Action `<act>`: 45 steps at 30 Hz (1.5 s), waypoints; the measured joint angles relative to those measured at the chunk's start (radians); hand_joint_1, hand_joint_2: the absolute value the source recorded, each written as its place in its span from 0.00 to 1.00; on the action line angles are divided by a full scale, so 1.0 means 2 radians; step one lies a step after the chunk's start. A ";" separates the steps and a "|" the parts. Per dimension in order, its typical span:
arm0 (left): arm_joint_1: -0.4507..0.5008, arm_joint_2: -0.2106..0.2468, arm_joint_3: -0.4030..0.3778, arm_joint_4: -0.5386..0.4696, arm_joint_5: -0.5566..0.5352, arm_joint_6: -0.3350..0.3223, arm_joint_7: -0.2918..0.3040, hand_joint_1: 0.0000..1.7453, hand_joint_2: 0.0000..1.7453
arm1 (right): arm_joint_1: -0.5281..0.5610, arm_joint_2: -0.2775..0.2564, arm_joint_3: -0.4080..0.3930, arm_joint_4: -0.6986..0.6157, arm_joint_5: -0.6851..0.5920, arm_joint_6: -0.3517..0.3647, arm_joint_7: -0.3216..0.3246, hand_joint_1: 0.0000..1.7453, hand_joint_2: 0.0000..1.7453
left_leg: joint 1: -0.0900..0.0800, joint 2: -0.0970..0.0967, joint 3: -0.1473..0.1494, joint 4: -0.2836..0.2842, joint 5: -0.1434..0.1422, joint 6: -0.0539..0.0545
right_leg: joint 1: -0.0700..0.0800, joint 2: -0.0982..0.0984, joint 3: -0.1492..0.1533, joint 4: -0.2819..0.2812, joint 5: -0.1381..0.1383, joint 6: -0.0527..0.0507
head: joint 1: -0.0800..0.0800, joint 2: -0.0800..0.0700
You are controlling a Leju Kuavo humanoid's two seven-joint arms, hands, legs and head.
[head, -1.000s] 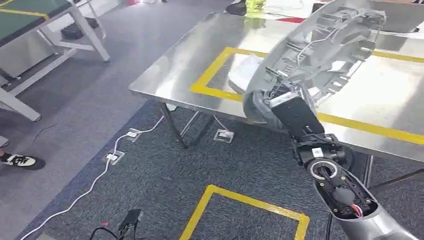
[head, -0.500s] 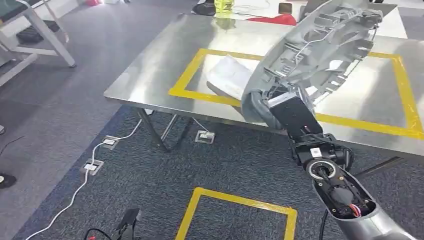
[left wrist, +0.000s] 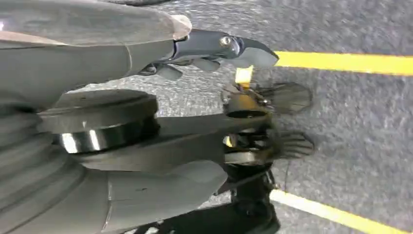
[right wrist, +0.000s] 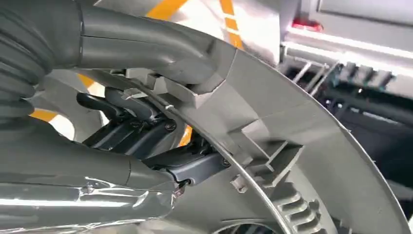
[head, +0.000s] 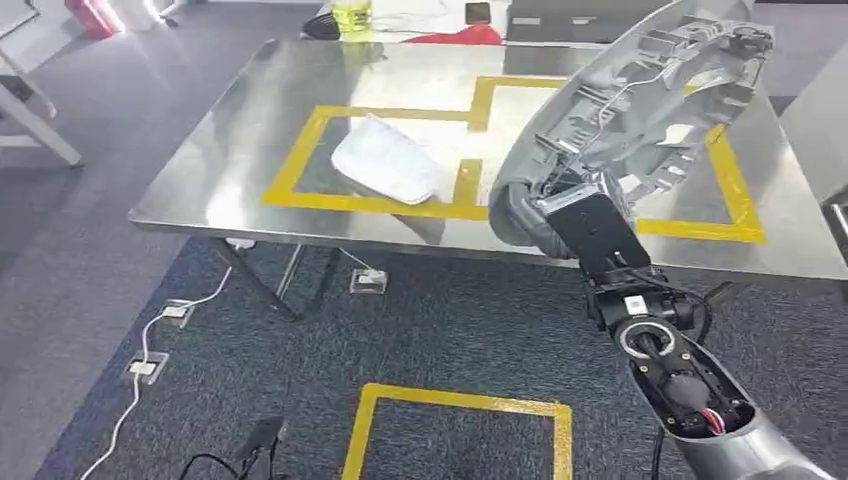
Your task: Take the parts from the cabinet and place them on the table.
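My right hand (head: 540,207) grips the lower end of a large curved grey plastic part (head: 640,100), ribbed on its inner face. It is held tilted above the right side of the steel table (head: 230,150). In the right wrist view the hand (right wrist: 141,122) has its dark fingers clamped on the part's rim (right wrist: 302,161). A white moulded part (head: 385,160) lies on the table inside the left yellow-taped rectangle. My left hand (left wrist: 146,97) hangs over grey carpet with its fingers apart and nothing in them.
Yellow tape marks two rectangles on the table top (head: 470,120). A yellow bottle (head: 352,14) and a red item (head: 455,36) sit beyond its far edge. Cables and floor sockets (head: 145,365) lie at the left, and a yellow taped square (head: 455,405) marks the carpet.
The whole picture has shifted: the camera has turned, so the table and white part now sit further left and more square on. My right hand still holds the grey part the same way.
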 joint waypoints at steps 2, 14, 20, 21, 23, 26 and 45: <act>0.001 0.000 0.000 0.000 0.000 0.000 0.000 0.00 1.00 | 0.001 0.000 0.000 0.000 0.000 0.000 0.000 1.00 1.00 | 0.001 -0.001 -0.027 0.049 -0.010 0.000 | 0.000 0.013 0.000 0.000 0.000 0.000 | -0.002 0.000; -0.002 0.000 0.000 0.000 0.000 0.000 -0.001 0.00 1.00 | -0.001 0.000 -0.001 0.000 0.000 0.000 0.000 1.00 1.00 | 0.003 -0.010 0.053 -0.134 0.077 0.024 | 0.000 0.005 -0.030 0.058 -0.039 0.024 | 0.006 0.000; 0.000 0.000 0.000 0.000 0.000 0.000 -0.001 0.00 1.00 | 0.000 0.000 0.000 0.000 0.000 0.001 0.000 1.00 1.00 | 0.000 0.013 0.055 -0.132 0.074 0.025 | 0.001 -0.004 -0.029 0.075 -0.025 0.023 | 0.012 0.000; 0.000 0.000 0.000 0.000 0.000 0.000 -0.001 0.00 1.00 | -0.001 0.000 0.000 0.000 0.000 0.001 0.000 1.00 1.00 | -0.001 0.015 0.057 -0.131 0.072 0.024 | 0.002 -0.012 -0.003 0.025 -0.005 0.020 | 0.014 0.000; 0.000 -0.001 0.000 0.000 0.000 0.000 0.000 0.00 1.00 | -0.003 0.000 0.000 0.000 0.000 0.002 0.000 1.00 1.00 | -0.004 0.020 0.055 -0.129 0.071 0.020 | 0.009 -0.023 0.010 -0.007 -0.005 0.012 | 0.015 0.000; 0.000 -0.002 0.000 0.000 0.000 0.005 0.006 0.00 1.00 | -0.003 0.000 0.000 0.000 -0.001 0.003 0.000 1.00 1.00 | -0.004 0.028 0.059 -0.134 0.067 0.012 | 0.009 -0.013 0.009 -0.010 -0.009 0.004 | 0.015 0.000; 0.007 0.001 0.000 0.000 0.000 0.011 0.009 0.00 1.00 | -0.003 0.004 0.004 0.001 -0.002 0.001 -0.002 1.00 1.00 | 0.003 -0.006 0.068 -0.142 0.066 0.025 | 0.000 0.000 0.004 0.100 -0.048 0.023 | 0.008 0.000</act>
